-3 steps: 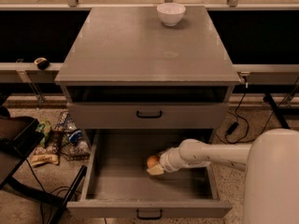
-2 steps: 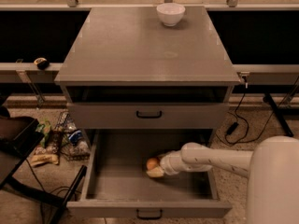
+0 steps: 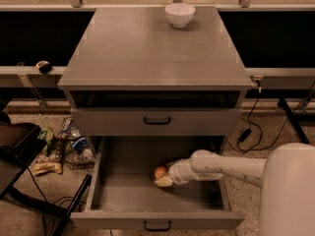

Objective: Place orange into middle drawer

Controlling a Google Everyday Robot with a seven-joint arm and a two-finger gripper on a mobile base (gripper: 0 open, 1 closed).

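The orange (image 3: 160, 171) lies on the floor of the middle drawer (image 3: 98, 181), the grey cabinet's lowest tray, which is pulled wide open with its black handle (image 3: 157, 225) at the front. My gripper (image 3: 165, 178) reaches in from the right on a white arm (image 3: 221, 166). Its tip is right against the orange, low in the drawer's middle. The orange's right side is hidden behind the gripper.
The closed drawer front (image 3: 157, 121) sits directly above, over the back of the open tray. A white bowl (image 3: 179, 14) stands at the back of the cabinet top (image 3: 147, 53). Snack packets and a wire basket (image 3: 69, 149) lie on the floor to the left. Cables (image 3: 248, 132) run on the right.
The arm has barely moved. The orange stays in the same spot at the gripper's tip.
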